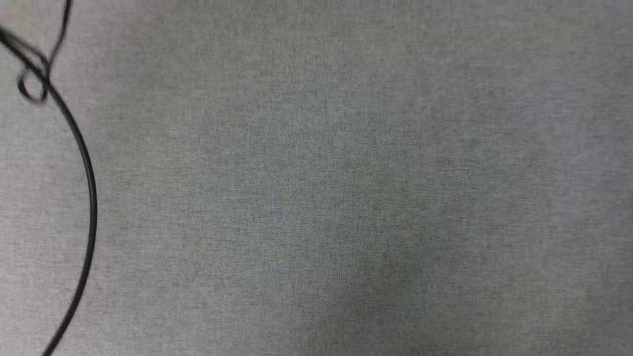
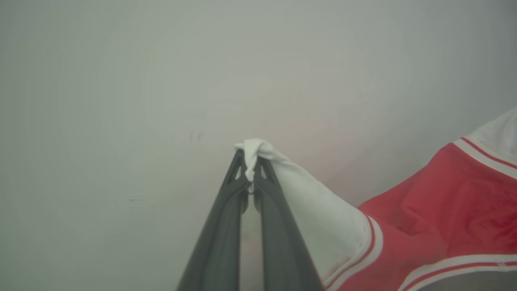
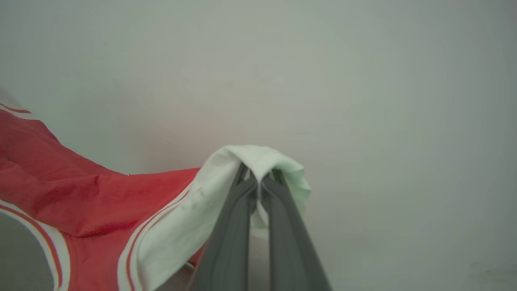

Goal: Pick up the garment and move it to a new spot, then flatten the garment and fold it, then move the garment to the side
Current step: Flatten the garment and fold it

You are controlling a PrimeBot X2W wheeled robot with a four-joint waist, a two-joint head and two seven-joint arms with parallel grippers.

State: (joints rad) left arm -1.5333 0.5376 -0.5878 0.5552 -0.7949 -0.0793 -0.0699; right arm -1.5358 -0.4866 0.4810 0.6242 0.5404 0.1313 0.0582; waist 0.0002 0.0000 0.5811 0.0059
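Where the two dark fingers rise from the bottom of the left wrist view, the left gripper (image 2: 251, 171) is clenched on a bunched white sleeve of the shirt (image 2: 444, 210), whose red body with striped trim stretches off to the lower right of the frame. From the right wrist, the right gripper (image 3: 259, 178) pinches another white fold, with red cloth trailing to the lower left. From the head, a black cable (image 1: 84, 163) curves down the left side over the grey table (image 1: 346, 173)
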